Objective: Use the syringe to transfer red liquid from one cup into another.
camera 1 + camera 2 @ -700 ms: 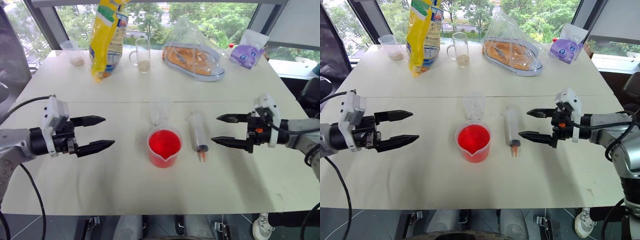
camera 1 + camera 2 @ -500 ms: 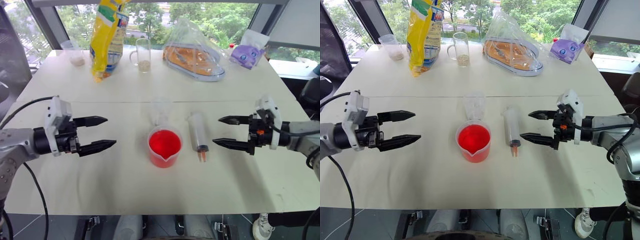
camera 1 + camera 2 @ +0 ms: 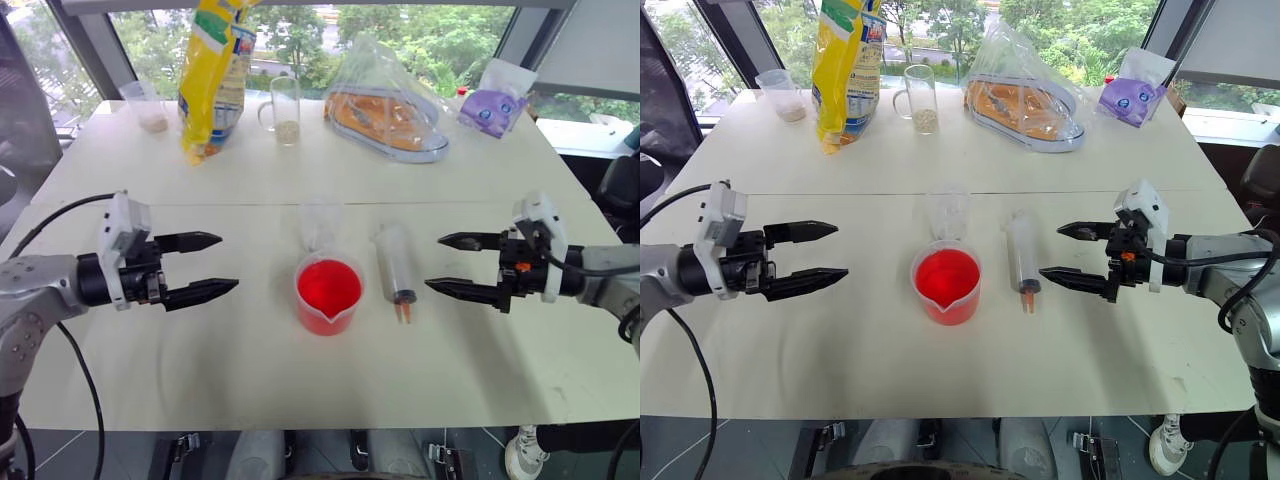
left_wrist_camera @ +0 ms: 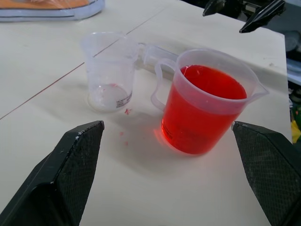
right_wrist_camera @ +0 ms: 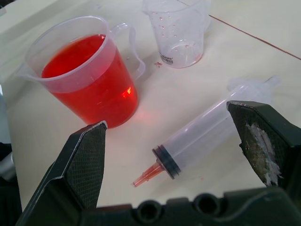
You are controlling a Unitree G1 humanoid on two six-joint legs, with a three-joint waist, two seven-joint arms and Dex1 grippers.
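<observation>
The left claw [image 3: 205, 267] has slid a little closer to the middle of the worktop [image 3: 300, 370] since a moment ago, while the right claw [image 3: 455, 265] has hardly moved. Both claws are wide open and hold nothing. The syringe [image 3: 397, 271] lies flat on the worktop between the spouted cup [image 3: 328, 293] and the right claw, with its orange tip pointing toward the robot. The spouted cup is nearly full of red liquid [image 3: 328, 286]. Just behind it stands the small slim cup [image 3: 321, 221], almost empty, with a few red drops inside. So the job has not really started yet. I think the right claw, being nearest, should reach in and pick up the syringe first.
</observation>
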